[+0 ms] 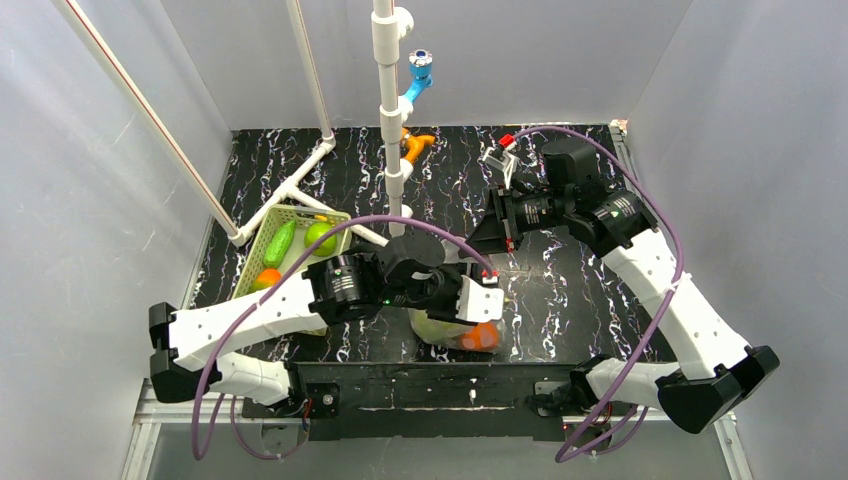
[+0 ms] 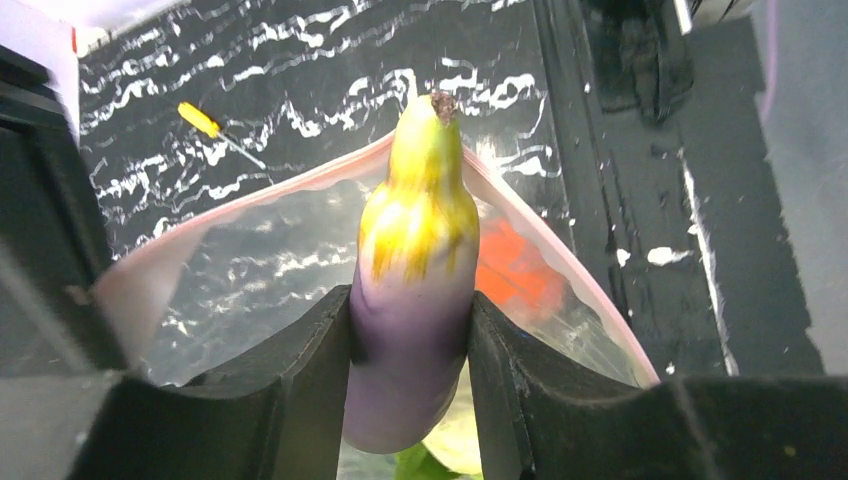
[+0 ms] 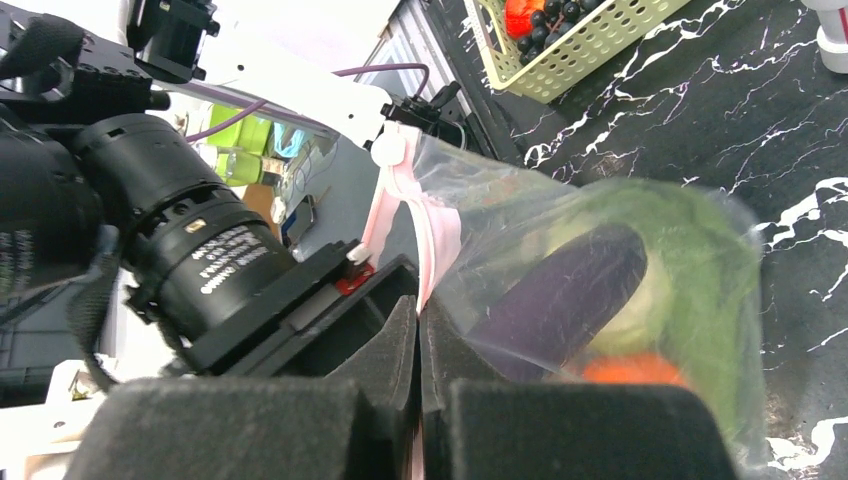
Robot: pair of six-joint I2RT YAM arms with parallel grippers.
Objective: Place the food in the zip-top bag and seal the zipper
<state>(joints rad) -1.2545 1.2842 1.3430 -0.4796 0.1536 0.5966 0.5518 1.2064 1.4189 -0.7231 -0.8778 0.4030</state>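
Observation:
The clear zip-top bag (image 1: 452, 330) hangs from my right gripper near the front edge with its mouth held open. My left gripper (image 2: 410, 310) is shut on the purple piece (image 2: 410, 330), which has a yellow-green tip, and holds it in the bag's mouth between the two sides of the pink zipper (image 2: 300, 185). An orange fruit (image 2: 515, 270) and something green lie inside the bag. My right gripper (image 3: 420, 305) is shut on the pink zipper strip (image 3: 428, 235) at one end of the mouth. Through the bag (image 3: 700, 300) the right wrist view shows the purple piece (image 3: 570, 300).
The pale green basket (image 1: 262, 243) at the left holds a cucumber (image 1: 279, 243), a green fruit (image 1: 320, 237) and an orange ball (image 1: 268, 277). A white pipe frame (image 1: 300, 180) and post (image 1: 390, 120) stand behind. A small yellow-handled screwdriver (image 2: 200, 120) lies on the table.

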